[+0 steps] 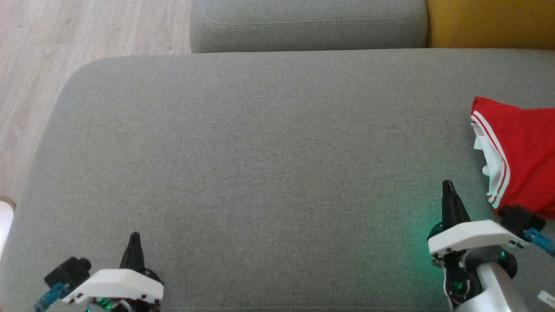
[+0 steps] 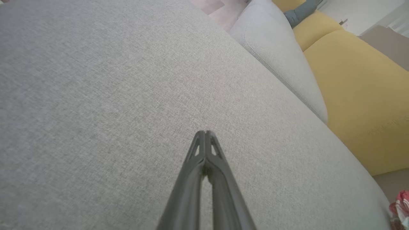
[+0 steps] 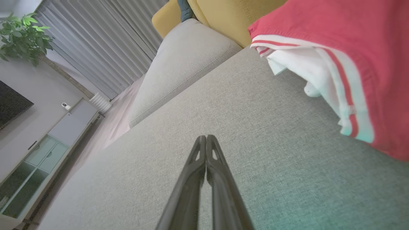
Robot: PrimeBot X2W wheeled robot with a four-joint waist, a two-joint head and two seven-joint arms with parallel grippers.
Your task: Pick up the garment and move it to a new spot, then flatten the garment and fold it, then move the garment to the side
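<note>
Garment point(image 1: 527, 149) near R hand point(image 1: 448, 183), hand closed, empty

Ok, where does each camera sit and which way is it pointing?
Head view: on the head, looking down at the grey seat cushion; left gripper lower left, right gripper lower right, red garment at the right edge.
Left wrist view: on the left wrist, looking along its shut fingers across the cushion toward the yellow sofa.
Right wrist view: on the right wrist, along its shut fingers, garment to their right.
Shared: head and right wrist views both show the garment's striped white trim.
</note>
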